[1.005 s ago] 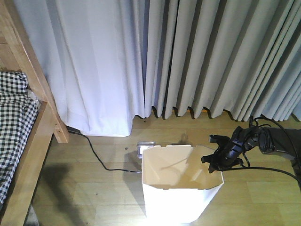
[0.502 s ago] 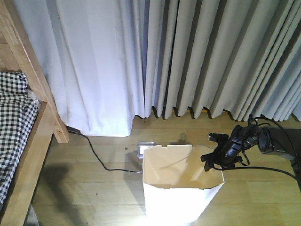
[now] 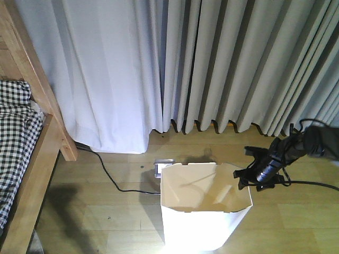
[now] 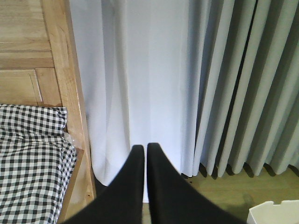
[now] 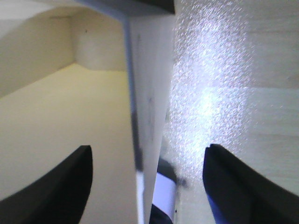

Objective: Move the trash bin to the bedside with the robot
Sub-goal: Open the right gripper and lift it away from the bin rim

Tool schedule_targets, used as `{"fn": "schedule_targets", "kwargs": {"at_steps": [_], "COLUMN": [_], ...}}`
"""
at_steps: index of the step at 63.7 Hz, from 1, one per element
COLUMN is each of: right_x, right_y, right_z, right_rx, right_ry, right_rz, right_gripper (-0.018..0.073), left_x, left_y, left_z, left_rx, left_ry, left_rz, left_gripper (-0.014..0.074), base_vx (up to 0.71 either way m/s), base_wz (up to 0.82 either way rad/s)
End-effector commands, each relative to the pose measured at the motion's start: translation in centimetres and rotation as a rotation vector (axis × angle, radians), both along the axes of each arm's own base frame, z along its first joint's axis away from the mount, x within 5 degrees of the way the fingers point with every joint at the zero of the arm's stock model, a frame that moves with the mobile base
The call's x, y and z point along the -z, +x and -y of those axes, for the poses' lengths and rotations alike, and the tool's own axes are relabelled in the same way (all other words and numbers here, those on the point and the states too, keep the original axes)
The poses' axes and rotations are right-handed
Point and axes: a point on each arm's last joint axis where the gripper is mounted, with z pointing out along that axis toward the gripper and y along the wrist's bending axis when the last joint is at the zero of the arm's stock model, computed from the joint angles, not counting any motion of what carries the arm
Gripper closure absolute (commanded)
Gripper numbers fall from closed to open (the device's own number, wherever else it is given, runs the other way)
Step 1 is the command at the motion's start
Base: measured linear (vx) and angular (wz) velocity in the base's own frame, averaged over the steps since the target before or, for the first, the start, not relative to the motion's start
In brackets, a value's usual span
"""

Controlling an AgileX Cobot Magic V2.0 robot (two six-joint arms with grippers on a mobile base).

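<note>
The right gripper now sits further right and slightly higher than a second ago, at the right rim of the trash bin rather than over its inner corner. The black arm behind it has drawn back toward the right edge and tilts up more steeply. The bin rim has edged slightly to the right.

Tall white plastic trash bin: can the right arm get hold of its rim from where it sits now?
Probably yes. The right gripper is open, its fingers either side of the tall white plastic trash bin's right wall, not yet closed on it.
</note>
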Motion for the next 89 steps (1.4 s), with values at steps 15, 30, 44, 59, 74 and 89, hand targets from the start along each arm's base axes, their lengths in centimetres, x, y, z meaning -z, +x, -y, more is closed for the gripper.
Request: {"fn": "schedule_targets", "kwargs": {"at_steps": [15, 30, 44, 59, 74, 89], "right_x": [-14.4, -26.6, -37.6, -46.2, -49.6, -47.9], "right_y": [-1.2, -4.2, -8.8, -17.0, -25.4, -31.1], "right_z": [0.7, 0.3, -0.2, -1.3, -2.6, -3.3], "right_rx": [-0.062, -0.121, -0.103, -0.035, 0.083, 0.087], "right_ry": [-0.143, -0.186, -0.229, -0.244, -0.150, -0.143], "right_rz": [0.302, 0.497, 0.765, 1.087, 1.357, 1.507], "right_gripper": [0.0065, 0.0065, 0.0065, 0.0065, 0.0065, 0.0065], "left_x": [-0.1, -0.1, -0.1, -0.1, -0.1, -0.1], "left_y": [0.1, 0.1, 0.1, 0.1, 0.1, 0.1], "left_z": [0.0, 0.0, 0.0, 0.0, 0.0, 0.0], "left_rx": [0.004, 0.004, 0.004, 0.004, 0.004, 0.004], "left_ry": [-0.008, -0.008, -0.008, -0.008, -0.008, -0.008], "left_rz": [0.065, 0.065, 0.065, 0.065, 0.065, 0.065], "left_gripper": [0.0602, 0.0602, 0.0602, 0.0602, 0.0602, 0.0602], "base_vx": [0.00, 0.00, 0.00, 0.00, 0.00, 0.00], "base_wz": [0.00, 0.00, 0.00, 0.00, 0.00, 0.00]}}
